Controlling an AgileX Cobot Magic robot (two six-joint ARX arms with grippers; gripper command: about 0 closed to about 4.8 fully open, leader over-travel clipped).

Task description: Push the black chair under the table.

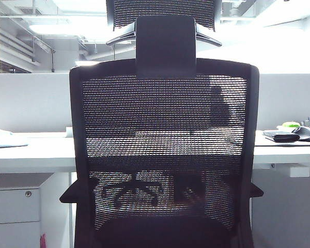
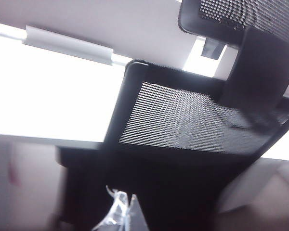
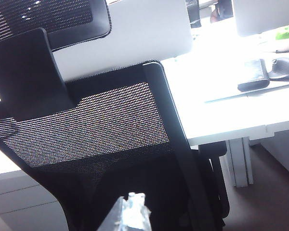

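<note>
Facing black chair (image 1: pixel 164 150) from behind; chair backs camera, seat near tabletop (image 1: pixel 31 153) edge, not tucked. Left hand (image 2: pixel 119 211), right hand (image 3: pixel 129 211): tips barely visible, both closed, empty. Risk: off-centre push swivels chair, armrest (image 1: pixel 70 195) catches edge.

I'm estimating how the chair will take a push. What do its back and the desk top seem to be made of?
The black chair back looks like see-through woven mesh in a solid, probably plastic, frame. The table top looks like smooth white laminate, though glare leaves that open.
</note>
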